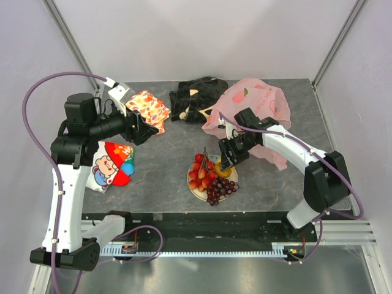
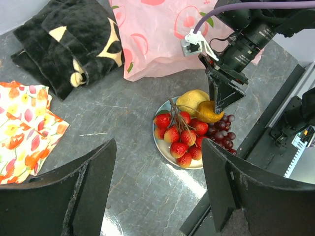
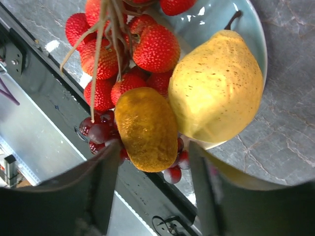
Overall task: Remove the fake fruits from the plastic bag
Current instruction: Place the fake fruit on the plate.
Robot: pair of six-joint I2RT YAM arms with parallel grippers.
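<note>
Plate (image 3: 206, 22) mostly under fruit, grape bunch (image 3: 98, 132) half behind lemon-like fruit (image 3: 146, 129), bag (image 2: 157, 44) cut by top edge

Table (image 1: 165, 159): grey, marbled.
Far side: orange leaf-print cloth (image 1: 150, 109), black patterned cloth (image 1: 193, 98), pink plastic bag (image 1: 260, 101).
Near side: red-and-blue printed cloth (image 1: 113, 164), plate (image 3: 211, 17).

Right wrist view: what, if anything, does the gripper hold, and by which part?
Cannot be told: one end of the small orange-yellow fruit lies inside the right gripper, but contact is unclear.

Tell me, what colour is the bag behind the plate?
The bag is pink with red-and-green fruit prints; the left wrist view shows it best.
</note>
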